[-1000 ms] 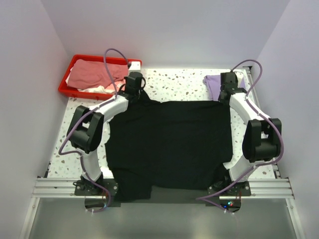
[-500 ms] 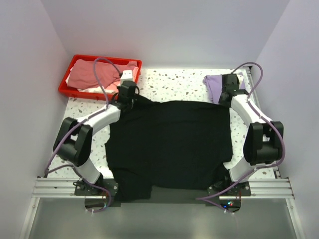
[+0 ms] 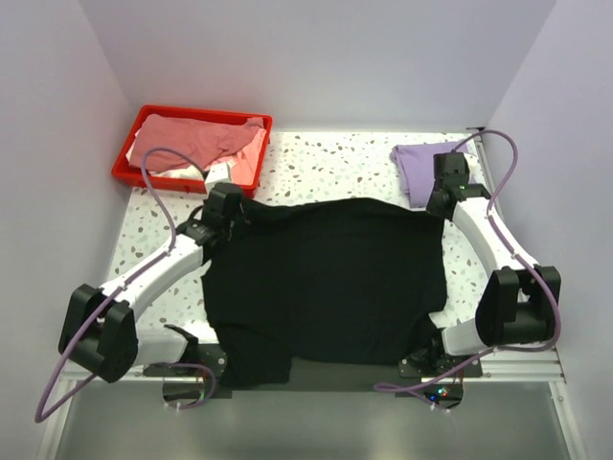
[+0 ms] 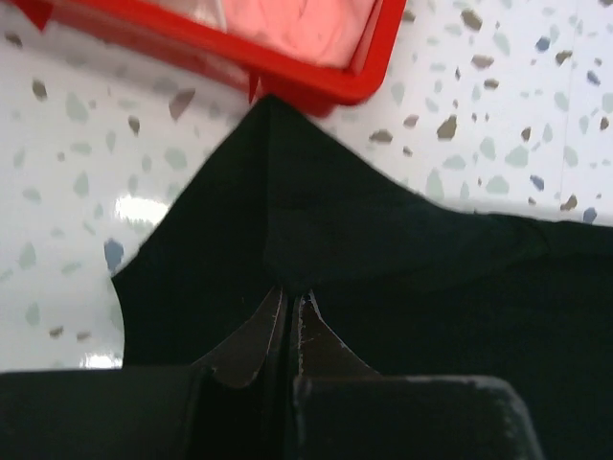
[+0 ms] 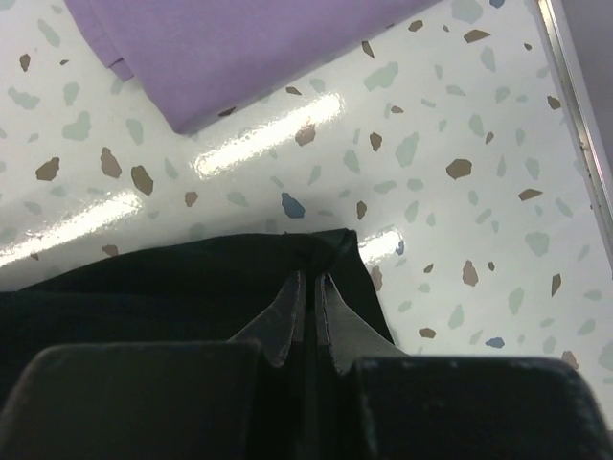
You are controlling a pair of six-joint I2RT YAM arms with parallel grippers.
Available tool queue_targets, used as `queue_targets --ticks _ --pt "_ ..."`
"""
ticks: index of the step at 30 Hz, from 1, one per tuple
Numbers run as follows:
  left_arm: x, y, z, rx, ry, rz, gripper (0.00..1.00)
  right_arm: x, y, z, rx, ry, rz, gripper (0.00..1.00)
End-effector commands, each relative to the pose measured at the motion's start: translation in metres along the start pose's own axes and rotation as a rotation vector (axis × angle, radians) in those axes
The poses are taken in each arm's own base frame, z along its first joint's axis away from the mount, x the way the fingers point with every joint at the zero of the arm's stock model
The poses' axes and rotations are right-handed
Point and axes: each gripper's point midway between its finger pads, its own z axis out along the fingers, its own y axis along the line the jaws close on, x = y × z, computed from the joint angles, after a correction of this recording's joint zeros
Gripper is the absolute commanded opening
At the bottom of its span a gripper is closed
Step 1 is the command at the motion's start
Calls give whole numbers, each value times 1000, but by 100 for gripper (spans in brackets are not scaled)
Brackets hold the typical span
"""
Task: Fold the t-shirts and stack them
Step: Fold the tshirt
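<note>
A black t-shirt point(image 3: 326, 278) lies spread over the table's middle, its near part hanging over the front edge. My left gripper point(image 3: 227, 213) is shut on its far left corner point(image 4: 287, 240), the jaws pinching the cloth just short of the red bin. My right gripper point(image 3: 442, 199) is shut on the far right corner point(image 5: 326, 251). A folded light purple t-shirt point(image 3: 421, 163) lies at the back right, seen as purple cloth point(image 5: 239, 48) beyond the right fingers. Pink and white t-shirts point(image 3: 192, 144) fill the bin.
The red plastic bin point(image 3: 129, 161) stands at the back left, its rim point(image 4: 287, 72) close to the black corner. Speckled white tabletop point(image 3: 335, 163) shows behind the black shirt. A metal rail point(image 3: 498, 359) runs along the table's front edge by the arm bases.
Both grippers have moved toward the near side, the left one also leftward, carrying the black shirt's far corners. The far edge has drawn back from the bin and the purple shirt.
</note>
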Motion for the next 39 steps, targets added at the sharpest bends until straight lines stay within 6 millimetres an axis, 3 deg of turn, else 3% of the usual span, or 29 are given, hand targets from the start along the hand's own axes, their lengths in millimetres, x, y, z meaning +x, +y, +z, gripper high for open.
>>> queue_targets --ticks 1,7,11,14,22,26,32,39 --pt "45 11 -21 -32 137 -59 0 2 -9 -13 7 -11 13 0" --pt "47 7 -59 10 124 -92 0 4 -13 -16 19 0 -2 0" --pt "62 5 -74 22 178 -79 0 7 -17 -17 37 15 -16 0" --pt "62 12 -81 -4 174 -91 0 8 -21 -19 51 16 -20 0" --pt "43 16 -101 25 116 -142 0 10 -29 -26 75 24 -25 0" --pt "38 17 -104 23 109 -137 0 10 -28 -29 65 27 -26 0" --pt "56 15 -98 33 156 -124 0 20 -34 -31 85 56 -33 0" --pt "67 21 -92 16 166 -110 0 50 -44 -29 120 121 -37 8"
